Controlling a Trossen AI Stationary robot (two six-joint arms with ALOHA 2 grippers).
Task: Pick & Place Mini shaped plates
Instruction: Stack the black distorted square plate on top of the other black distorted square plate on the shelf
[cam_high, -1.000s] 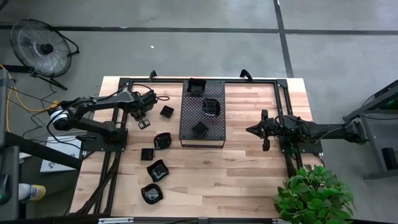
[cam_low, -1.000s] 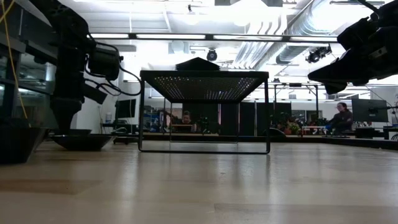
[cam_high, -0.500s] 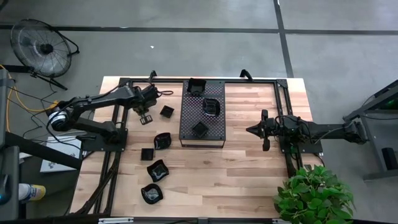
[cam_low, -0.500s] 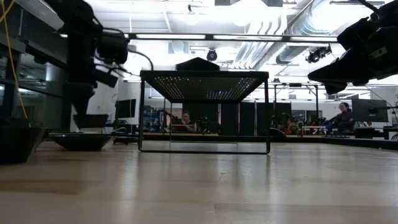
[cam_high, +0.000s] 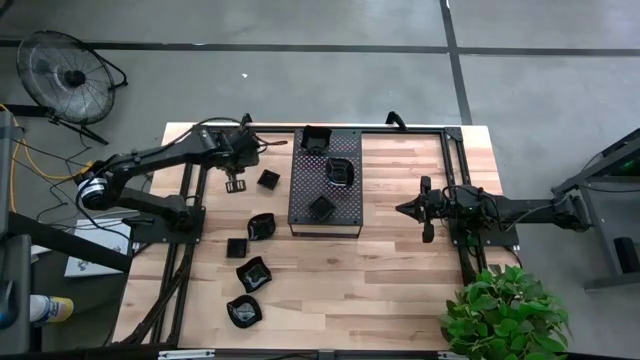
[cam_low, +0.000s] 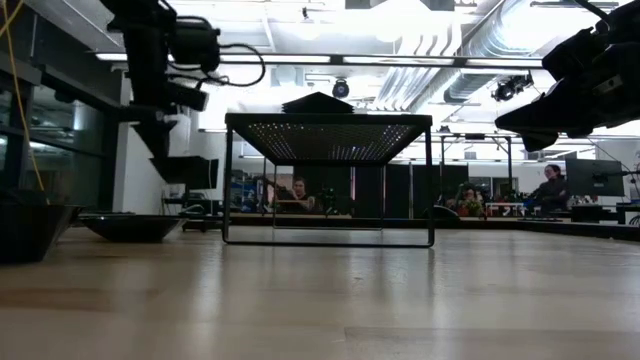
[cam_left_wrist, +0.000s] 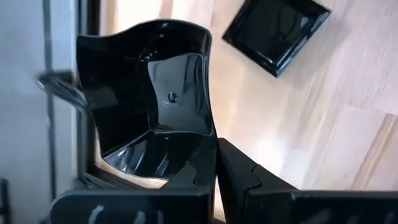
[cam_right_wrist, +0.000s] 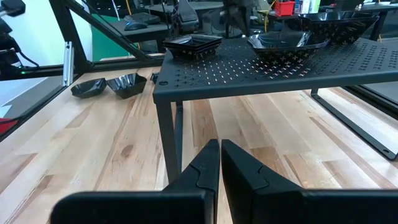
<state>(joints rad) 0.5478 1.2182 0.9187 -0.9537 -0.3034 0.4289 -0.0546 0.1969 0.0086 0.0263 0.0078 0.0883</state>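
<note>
From above, the left hand (cam_high: 236, 183) hangs over the pale wood tabletop (cam_high: 400, 270), left of the perforated black tray (cam_high: 326, 205); the right hand (cam_high: 425, 210) waits right of it. At table height the raised tray leaves open room beneath. The left wrist view shows fingers pinched on a glossy wavy-edged plate (cam_left_wrist: 149, 99), a square plate (cam_left_wrist: 277, 31) lying just beyond; the right hand's fingers sit closed, empty.

No text, label, brand, number or sign can be read anywhere: not on the arms, the tabletop (cam_high: 400, 280), the perforated tray (cam_high: 325, 205), nor in the room behind
</note>
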